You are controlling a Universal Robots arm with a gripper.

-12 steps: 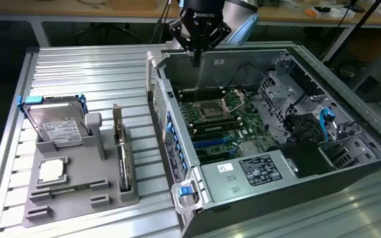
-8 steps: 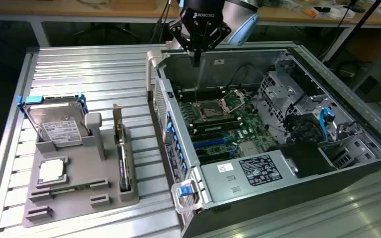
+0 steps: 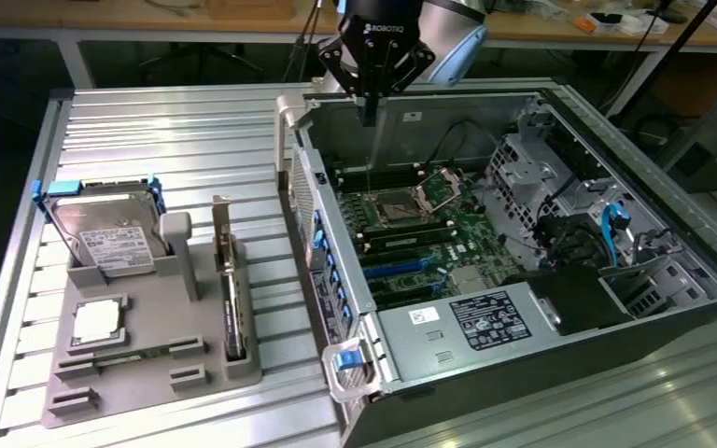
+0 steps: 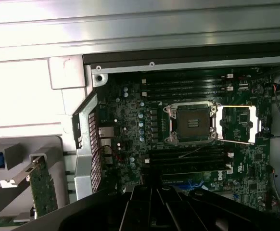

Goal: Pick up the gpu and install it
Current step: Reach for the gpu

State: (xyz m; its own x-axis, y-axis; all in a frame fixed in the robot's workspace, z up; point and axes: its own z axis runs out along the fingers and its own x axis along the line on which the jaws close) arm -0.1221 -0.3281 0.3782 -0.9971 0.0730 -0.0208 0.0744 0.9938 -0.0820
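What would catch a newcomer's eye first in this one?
The open computer case on the exterior view's right stands out, its motherboard exposed with an empty processor socket. The hand hangs over the case's edge at the top of that view, holding nothing. The gpu stands on edge in the gray holder on the exterior view's left.

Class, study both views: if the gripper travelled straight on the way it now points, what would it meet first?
Probably the motherboard inside the open computer case, near the processor socket. The gripper hangs above, pointing down. Depth is unclear, so the case's wall could come first.
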